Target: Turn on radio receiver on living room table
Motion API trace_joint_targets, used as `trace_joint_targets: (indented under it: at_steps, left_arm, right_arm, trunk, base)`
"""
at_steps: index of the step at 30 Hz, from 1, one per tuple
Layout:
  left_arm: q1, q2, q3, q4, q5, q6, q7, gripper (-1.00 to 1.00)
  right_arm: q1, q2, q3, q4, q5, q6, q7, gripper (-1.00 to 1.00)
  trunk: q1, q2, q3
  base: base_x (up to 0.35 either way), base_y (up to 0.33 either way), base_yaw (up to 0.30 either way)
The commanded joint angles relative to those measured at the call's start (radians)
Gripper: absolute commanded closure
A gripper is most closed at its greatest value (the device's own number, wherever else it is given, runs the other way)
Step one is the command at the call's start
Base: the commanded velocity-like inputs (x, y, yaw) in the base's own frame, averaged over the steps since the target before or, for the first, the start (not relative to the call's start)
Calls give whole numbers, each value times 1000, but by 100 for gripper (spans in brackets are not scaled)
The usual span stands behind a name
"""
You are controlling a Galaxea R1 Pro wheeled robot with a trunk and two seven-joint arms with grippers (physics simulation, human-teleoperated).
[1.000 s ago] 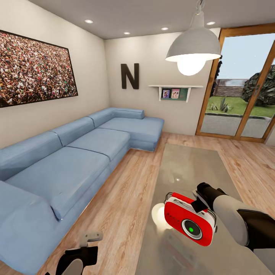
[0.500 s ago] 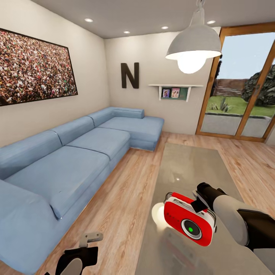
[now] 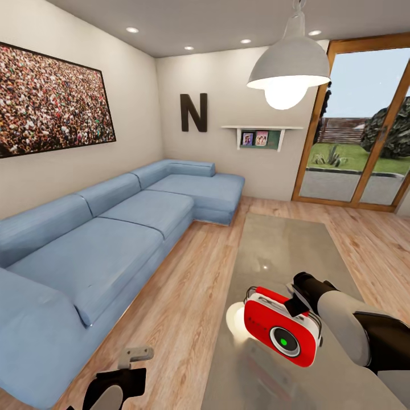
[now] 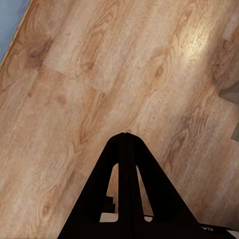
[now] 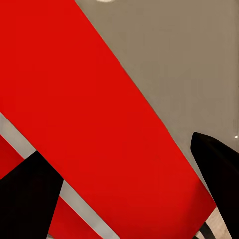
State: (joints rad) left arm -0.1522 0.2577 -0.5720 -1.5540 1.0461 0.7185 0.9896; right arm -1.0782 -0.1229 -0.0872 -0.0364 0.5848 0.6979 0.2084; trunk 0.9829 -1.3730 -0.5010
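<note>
Head view: right fingers (image 3: 297, 300) at the radio's (image 3: 283, 334) top, above the table (image 3: 282, 250).
Right fingers (image 5: 30, 199) spread apart, radio between them; left fingers (image 4: 125, 149) pressed together over the floor (image 4: 99, 74).

I see the long glossy grey-beige surface (image 3: 285, 250) standing on the wood plank floor (image 3: 188, 285). 1 thing is held above it: the red radio receiver (image 3: 283, 333), tilted, near the surface's near end, towards its left edge.
</note>
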Motion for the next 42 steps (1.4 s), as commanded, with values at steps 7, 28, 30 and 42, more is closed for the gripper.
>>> trace_joint_targets:
  at_steps: [7,28,30,42]
  left_arm:
    - [0,0,0,0,0,-1,0,100]
    - [0,0,15,0,1,1,0,100]
    - [0,0,14,0,1,1,0,100]
    - [0,0,14,0,2,7,0,100]
  right_arm:
    - [0,3,-2,0,0,0,0,100]
    - [0,5,-2,1,-2,0,0,100]
    - [0,5,-2,1,-2,0,0,100]
    - [0,5,-2,1,-2,0,0,100]
  trunk:
    - [0,0,0]
    - [46,-84,-38]
    - [54,-98,-44]
    - [100,-182,-81]
  base:
    - [0,0,0]
    - [0,0,0]
    - [0,0,0]
    - [0,0,0]
